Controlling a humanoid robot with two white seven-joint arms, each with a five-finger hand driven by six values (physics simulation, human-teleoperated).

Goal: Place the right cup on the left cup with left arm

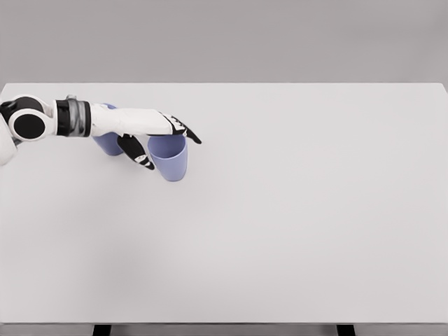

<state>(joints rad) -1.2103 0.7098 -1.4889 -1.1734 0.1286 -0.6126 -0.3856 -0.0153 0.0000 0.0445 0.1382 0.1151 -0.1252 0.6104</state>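
Nearest, well in from the near edge of the table (294, 231) and toward its left side: right cup (170, 162), pale blue, upright, mouth up, narrowing toward its base. Sits within the open left hand (150, 136), which has not yet closed on it near the rim: dark-tipped thumb (138, 155) beside the cup's near-left wall, fingers (187, 135) reaching across the far side of the rim, cup wall between them. Looks like a side grip to be taken high on the cup, probably so as to leave the base free for lowering into another cup's mouth. Cannot tell whether the base rests on the table or hangs just above it. Just beyond and to the left, nearer the table's left edge: left cup (106, 145), same colour, mostly hidden behind the white forearm of the left arm (77, 117), only its lower body and a sliver of rim showing. Stands close beside the right cup, apart from it, so a short lift and a shift leftward seems enough to stack. Calls for care in clearing the left cup's rim with the wrist passing right over it.
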